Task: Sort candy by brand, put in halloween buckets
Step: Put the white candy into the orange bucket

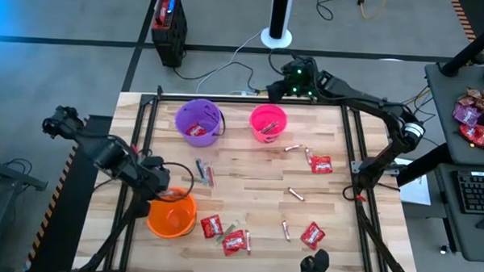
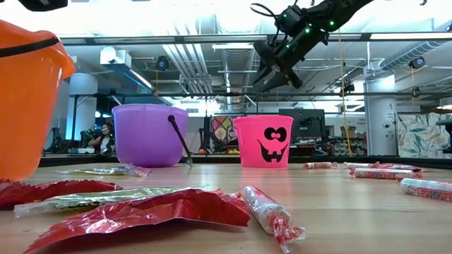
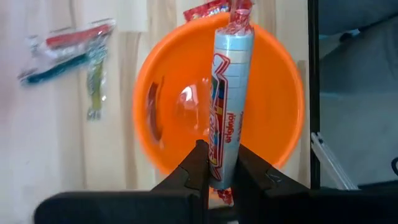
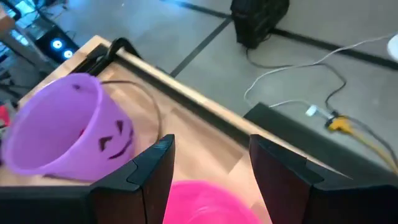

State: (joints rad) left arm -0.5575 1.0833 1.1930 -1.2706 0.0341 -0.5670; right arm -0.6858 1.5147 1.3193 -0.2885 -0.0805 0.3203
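Observation:
My left gripper [image 1: 164, 188] hangs over the orange bucket [image 3: 273, 112] at the table's near left and is shut on a pale wrapped candy stick [image 3: 227, 93]. The right gripper [image 4: 211, 163] is open and bare, in the air above the pink bucket [image 1: 267, 122] at the far edge. The purple bucket [image 1: 199, 121] stands left of the pink one with a red packet inside. Red packets [image 1: 233, 242] and thin sticks [image 1: 295, 194] lie loose on the wooden table. My left gripper pinches the candy stick near its lower twisted end [image 3: 221, 169] between its two fingers [image 3: 194, 167]. The fingers point steeply down from above. The stick runs on past the fingertips, lifted clear, over the orange bucket's open mouth.
A black frame rail [image 1: 251, 100] runs round the table top. More candy lies at the right: a red packet [image 1: 321, 164] and another [image 1: 312, 234]. Green-tinted wrappers [image 1: 204, 173] lie beside the left arm. A heap of bags [image 1: 477, 120] sits on a side desk.

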